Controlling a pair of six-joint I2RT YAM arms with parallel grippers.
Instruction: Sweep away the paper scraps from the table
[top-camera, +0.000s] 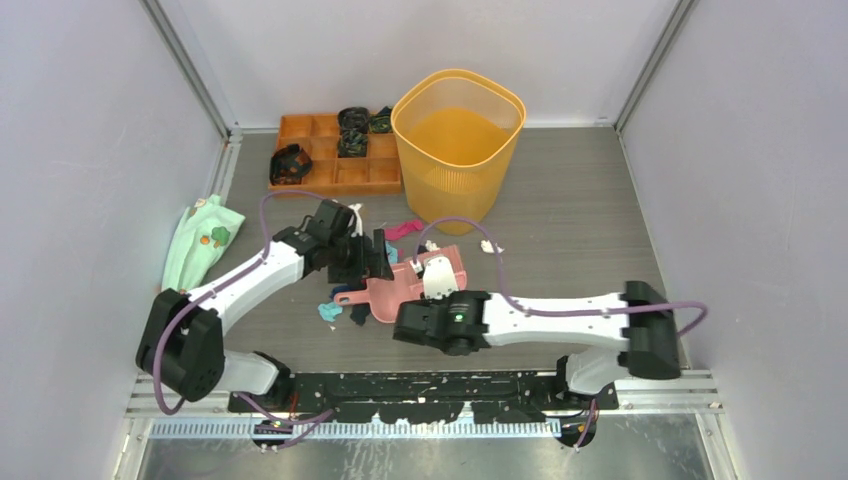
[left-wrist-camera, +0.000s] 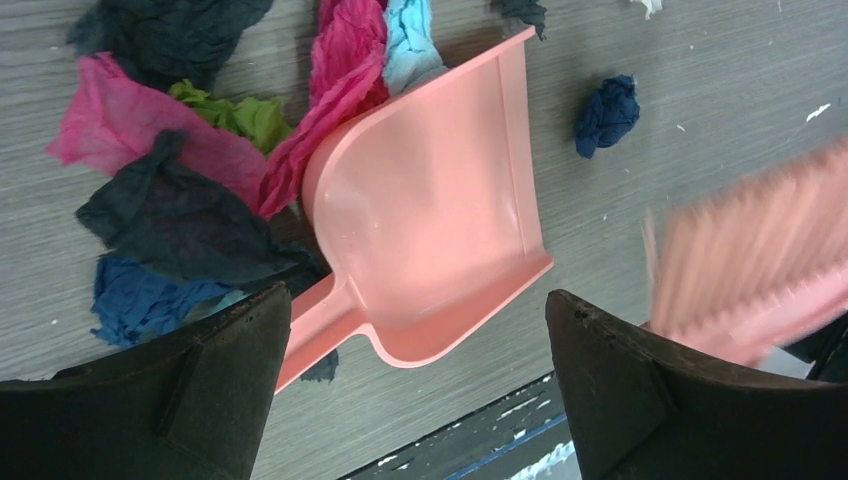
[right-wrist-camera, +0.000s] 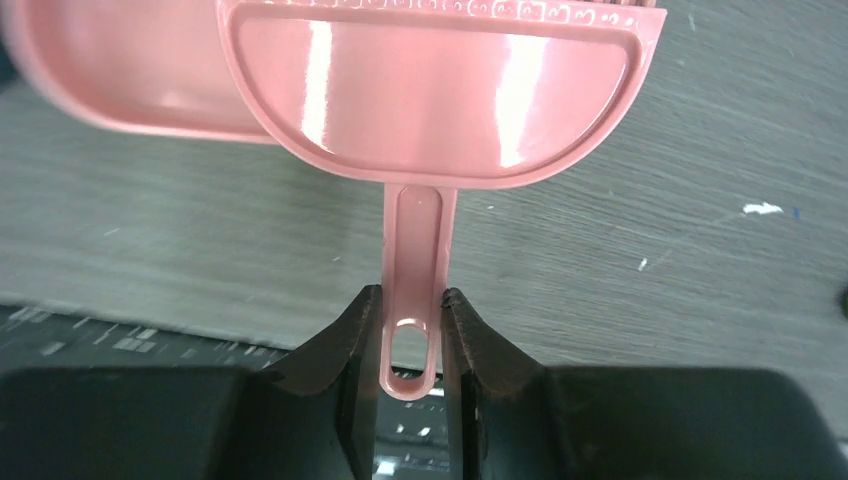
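Paper scraps (left-wrist-camera: 170, 180) in magenta, black, green, blue and teal lie heaped against the left side of a pink dustpan (left-wrist-camera: 430, 200) on the table (top-camera: 580, 220). One dark blue scrap (left-wrist-camera: 607, 113) lies apart to the right of the pan. My left gripper (left-wrist-camera: 415, 390) hangs open over the pan's handle end, holding nothing. My right gripper (right-wrist-camera: 410, 330) is shut on the thin handle of a pink brush (right-wrist-camera: 430, 90), whose blurred bristles (left-wrist-camera: 760, 260) show beside the pan. From above, the dustpan (top-camera: 395, 292) lies between the two grippers, left (top-camera: 370, 258) and right (top-camera: 430, 300).
An orange bin (top-camera: 460, 150) stands at the back centre. An orange compartmented tray (top-camera: 320, 150) with black-and-green bands sits to its left. A mint-green cloth (top-camera: 200, 240) lies by the left wall. A small white scrap (top-camera: 492, 247) lies near the bin. A metal rail (top-camera: 420, 385) edges the near side.
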